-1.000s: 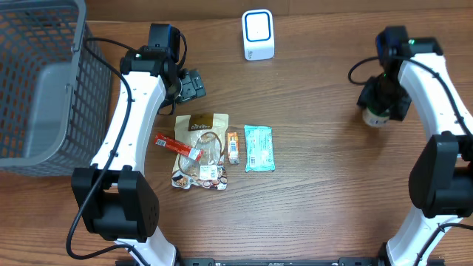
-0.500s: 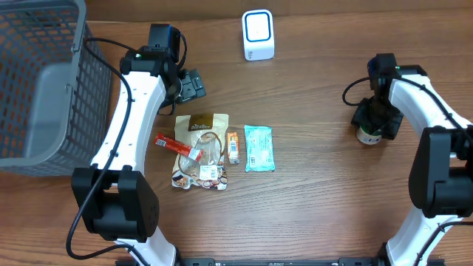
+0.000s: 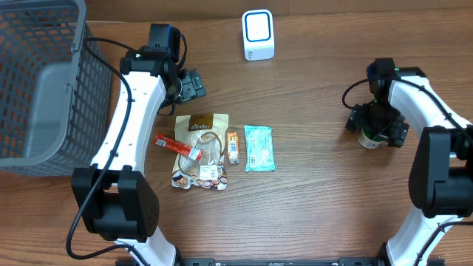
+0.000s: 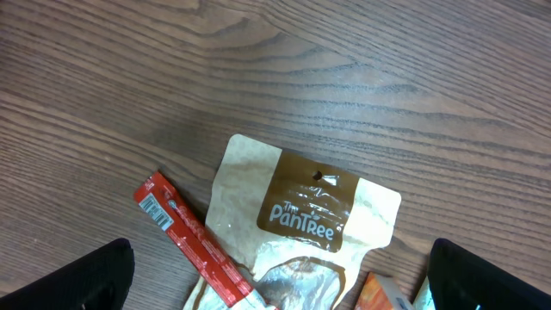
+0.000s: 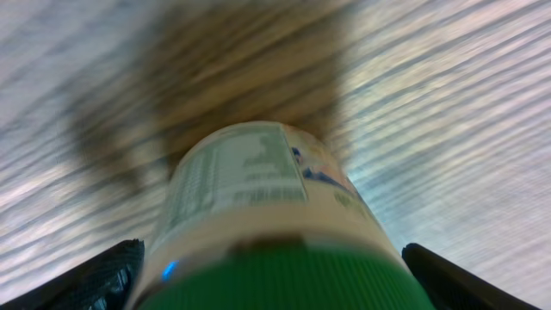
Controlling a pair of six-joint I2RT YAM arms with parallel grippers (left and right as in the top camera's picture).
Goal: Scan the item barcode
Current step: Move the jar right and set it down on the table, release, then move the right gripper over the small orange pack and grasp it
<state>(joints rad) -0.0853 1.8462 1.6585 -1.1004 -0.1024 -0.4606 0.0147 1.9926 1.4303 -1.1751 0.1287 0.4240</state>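
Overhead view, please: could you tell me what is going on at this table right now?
The right gripper sits open around an upright white bottle with a green lid, which stands on the wooden table well away from the white barcode scanner. The left gripper hangs open by a cream-and-brown snack pouch and a red stick packet. Neither gripper is holding anything.

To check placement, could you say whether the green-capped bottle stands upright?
Upright: the bottle stands base-down on the table, green cap uppermost.
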